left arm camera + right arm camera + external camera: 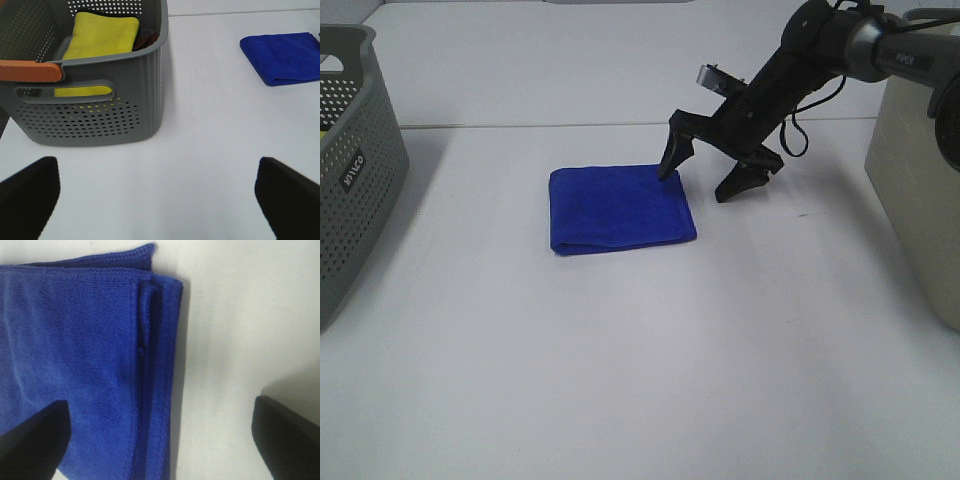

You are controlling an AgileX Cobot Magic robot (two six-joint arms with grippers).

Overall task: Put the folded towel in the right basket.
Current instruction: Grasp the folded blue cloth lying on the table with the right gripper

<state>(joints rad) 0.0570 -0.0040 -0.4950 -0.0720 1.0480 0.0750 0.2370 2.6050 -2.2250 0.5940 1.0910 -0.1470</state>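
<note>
While right hand (693, 188) hangs spread over towel (620, 208) edge | left hand (156, 165) spread | right basket (920, 200) cropped

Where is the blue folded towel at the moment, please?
In the exterior high view the blue folded towel lies flat on the white table near the middle, with the open right gripper straddling its right edge.

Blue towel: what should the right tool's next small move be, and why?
Probably lower straight down and close on the towel edge beneath it. The right tool is open and straddles that edge of the blue towel: one finger is over the cloth, the other over bare table. The towel lies flat and folded, not yet gripped.
</note>
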